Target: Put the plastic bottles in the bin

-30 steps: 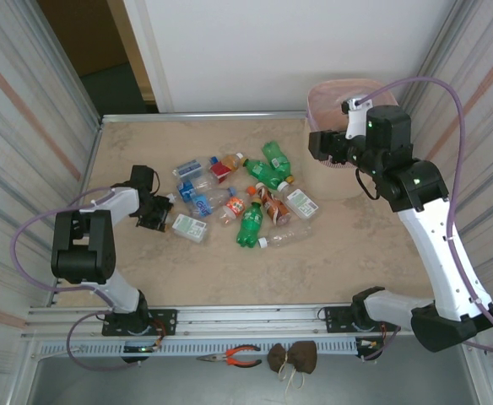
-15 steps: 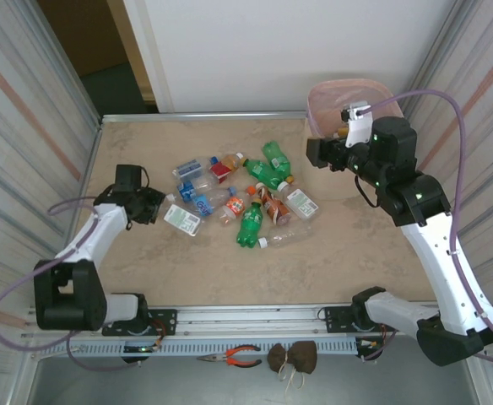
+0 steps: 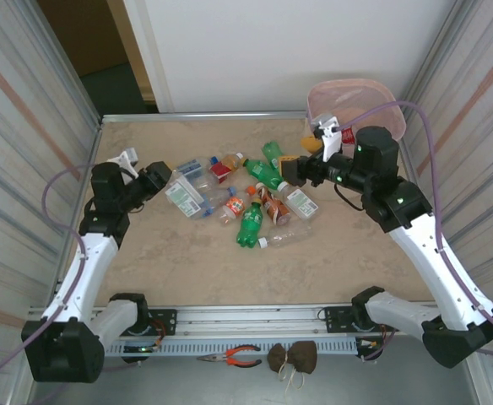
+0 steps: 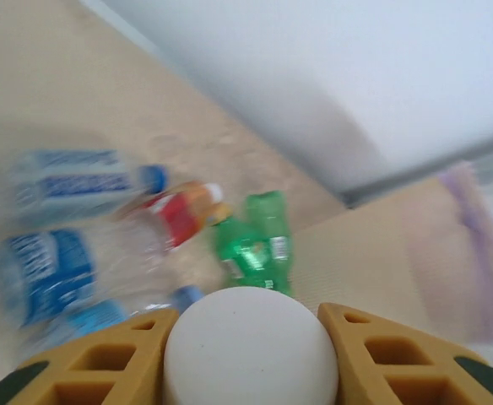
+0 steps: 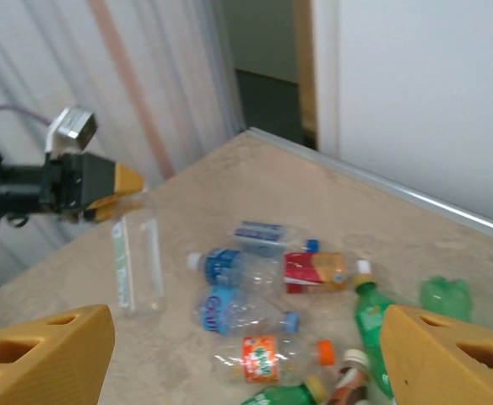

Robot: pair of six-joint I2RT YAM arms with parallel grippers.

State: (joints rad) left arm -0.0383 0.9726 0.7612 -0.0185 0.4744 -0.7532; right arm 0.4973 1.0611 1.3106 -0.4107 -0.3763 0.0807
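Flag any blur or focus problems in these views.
Top external: sharp, evenly lit, soft shadows under the plastic bottles. Left wrist: heavy motion blur on the lying bottles; the white end of the held bottle between the jaws is crisper. Right wrist: mildly soft, labels partly readable, its own jaws at the bottom corners crisp.

Soft, even overhead light fell on the pale table (image 3: 145, 270), leaving only faint shadows beneath the arms. The white wall (image 3: 230, 51) behind ran bright without glare. Motion blur smeared the left wrist view, streaking the plastic bottles (image 4: 52, 278) and leaving the white cap (image 4: 251, 346) nearest the lens crisper. The right wrist view was mildly soft, its yellow fingers (image 5: 44, 350) crisp.
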